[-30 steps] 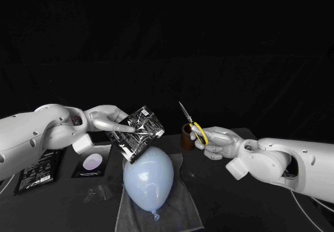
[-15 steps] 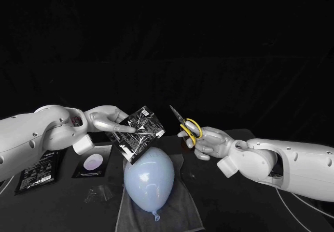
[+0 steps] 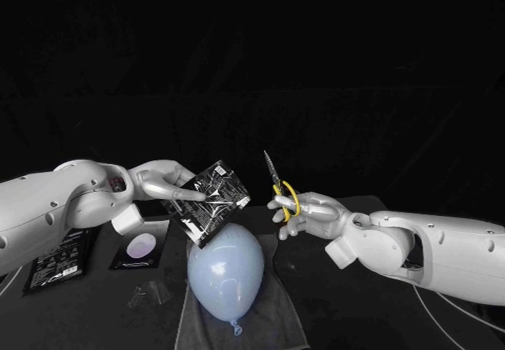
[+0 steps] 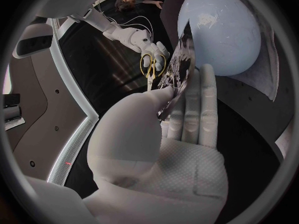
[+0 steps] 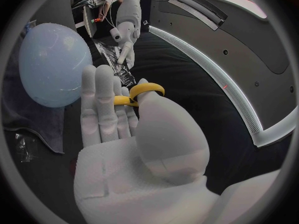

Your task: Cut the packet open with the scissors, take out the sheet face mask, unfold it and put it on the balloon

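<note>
Nearing packet; scissors in right hand

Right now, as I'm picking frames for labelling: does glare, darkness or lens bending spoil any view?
Head view: dark surroundings, yet the balloon, packet and scissors stand out; the packet glints. Left wrist view: glare patches on the balloon, fisheye bending toward the rim. Right wrist view: same bending; the balloon is softly lit, no hard glare.

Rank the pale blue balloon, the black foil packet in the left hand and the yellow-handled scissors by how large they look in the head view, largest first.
1. pale blue balloon
2. black foil packet, held up nearer the camera, so its true rank is unsure
3. yellow-handled scissors, long but thin
</note>
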Controlling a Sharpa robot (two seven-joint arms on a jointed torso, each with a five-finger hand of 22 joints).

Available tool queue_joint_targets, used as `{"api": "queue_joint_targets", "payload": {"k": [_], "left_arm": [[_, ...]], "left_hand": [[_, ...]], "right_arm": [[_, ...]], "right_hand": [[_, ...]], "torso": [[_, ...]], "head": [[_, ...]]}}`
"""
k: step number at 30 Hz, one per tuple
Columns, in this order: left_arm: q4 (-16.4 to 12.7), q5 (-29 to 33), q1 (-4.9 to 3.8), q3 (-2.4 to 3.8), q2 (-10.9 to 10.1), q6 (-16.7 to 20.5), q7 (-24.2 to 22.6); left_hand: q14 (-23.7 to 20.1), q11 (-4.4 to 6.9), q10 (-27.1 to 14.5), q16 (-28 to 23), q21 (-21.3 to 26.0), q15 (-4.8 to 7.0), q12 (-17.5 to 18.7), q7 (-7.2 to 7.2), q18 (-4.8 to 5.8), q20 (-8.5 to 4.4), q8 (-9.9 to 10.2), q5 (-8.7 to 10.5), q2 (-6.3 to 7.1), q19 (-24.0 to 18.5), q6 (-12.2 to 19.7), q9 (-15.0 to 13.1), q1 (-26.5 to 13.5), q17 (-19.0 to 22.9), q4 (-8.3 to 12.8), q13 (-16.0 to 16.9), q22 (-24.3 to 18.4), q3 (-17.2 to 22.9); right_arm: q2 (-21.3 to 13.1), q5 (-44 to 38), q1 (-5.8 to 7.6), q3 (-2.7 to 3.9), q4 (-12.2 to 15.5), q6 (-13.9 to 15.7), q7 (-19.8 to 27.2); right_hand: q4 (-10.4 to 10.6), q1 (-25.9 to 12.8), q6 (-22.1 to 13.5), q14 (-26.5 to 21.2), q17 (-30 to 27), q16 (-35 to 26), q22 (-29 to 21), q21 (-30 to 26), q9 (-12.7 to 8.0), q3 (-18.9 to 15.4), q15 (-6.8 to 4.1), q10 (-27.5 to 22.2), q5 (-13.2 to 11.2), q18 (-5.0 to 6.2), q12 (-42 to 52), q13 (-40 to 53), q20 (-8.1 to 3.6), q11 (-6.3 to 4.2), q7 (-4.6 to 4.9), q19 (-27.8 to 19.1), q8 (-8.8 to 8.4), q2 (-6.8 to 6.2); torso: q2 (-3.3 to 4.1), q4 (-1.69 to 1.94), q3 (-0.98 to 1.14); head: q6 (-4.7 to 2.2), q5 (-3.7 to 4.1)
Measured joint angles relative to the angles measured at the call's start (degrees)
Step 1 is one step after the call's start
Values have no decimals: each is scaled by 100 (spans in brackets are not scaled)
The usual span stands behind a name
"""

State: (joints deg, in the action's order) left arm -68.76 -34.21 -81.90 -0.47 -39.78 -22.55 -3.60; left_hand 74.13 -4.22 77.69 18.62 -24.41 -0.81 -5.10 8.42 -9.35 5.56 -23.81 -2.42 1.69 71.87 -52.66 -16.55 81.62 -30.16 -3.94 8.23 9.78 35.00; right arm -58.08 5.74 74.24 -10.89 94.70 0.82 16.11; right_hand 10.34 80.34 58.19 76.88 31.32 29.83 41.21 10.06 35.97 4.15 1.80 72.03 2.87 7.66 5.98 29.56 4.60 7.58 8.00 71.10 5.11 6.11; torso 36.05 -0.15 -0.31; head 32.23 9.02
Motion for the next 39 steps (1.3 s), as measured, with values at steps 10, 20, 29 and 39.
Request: {"api": "queue_joint_targets", "payload": {"k": [10, 20, 29, 39], "left_arm": [[12, 13, 0, -3, -1, 57, 0], [24, 19, 1, -7, -1, 101, 0], [32, 23, 2, -10, 1, 140, -2], [34, 31, 2, -14, 0, 177, -4]], "left_hand": [[0, 0, 0, 0, -16, 0, 0, -14, 0, 0, 10, -15, -1, 0, -10, 0, 1, -9, 0, 0, -1, -1], [0, 0, 0, 0, -16, -1, 0, -23, -2, 0, 12, -15, -2, 0, -1, 0, 2, -8, 1, -1, 0, -1], [-1, 0, 0, 0, -16, -3, 0, -10, -3, 0, 26, -15, -2, 0, -14, 0, 2, -20, 1, 4, 7, -1], [-2, 0, 0, 0, -15, -5, 0, -10, -5, 0, 10, -9, -2, 0, -13, 0, 2, -20, -4, 4, 6, 4]], "right_arm": [[59, -19, -48, 6, -53, -7, -51], [78, -62, -68, 16, -49, 89, -150], [54, -350, -77, 24, 27, 470, -294], [53, -536, -80, 27, 24, 794, -433]], "right_hand": [[-1956, -771, 380, 432, 590, 280, 140, 412, 584, 2018, -433, 132, 162, -6, 1002, 793, -217, -89, -245, 362, 677, -804], [-1941, -1634, 345, 689, 4355, 5682, 2476, 3856, 3278, 2409, -730, 470, 44, -15, 2422, 2526, -451, -427, -395, 916, 3362, -1201], [-1838, -1636, 803, 706, 4378, 5998, 3373, 6461, 3515, 1941, -911, 741, 8, -439, 2759, 2526, -541, -834, -646, 1270, 3803, -1180], [-1426, -1978, 805, 694, 4363, 5998, 3374, 6882, 3861, 1837, -965, 704, 35, -465, 2812, 2731, -606, -876, -647, 1271, 3807, -812]], "torso": [[2, 0, 0], [3, 0, -2], [0, 0, -2], [-2, 1, -3]], "head": [[11, 35], [36, 75], [43, 82], [41, 73]]}}
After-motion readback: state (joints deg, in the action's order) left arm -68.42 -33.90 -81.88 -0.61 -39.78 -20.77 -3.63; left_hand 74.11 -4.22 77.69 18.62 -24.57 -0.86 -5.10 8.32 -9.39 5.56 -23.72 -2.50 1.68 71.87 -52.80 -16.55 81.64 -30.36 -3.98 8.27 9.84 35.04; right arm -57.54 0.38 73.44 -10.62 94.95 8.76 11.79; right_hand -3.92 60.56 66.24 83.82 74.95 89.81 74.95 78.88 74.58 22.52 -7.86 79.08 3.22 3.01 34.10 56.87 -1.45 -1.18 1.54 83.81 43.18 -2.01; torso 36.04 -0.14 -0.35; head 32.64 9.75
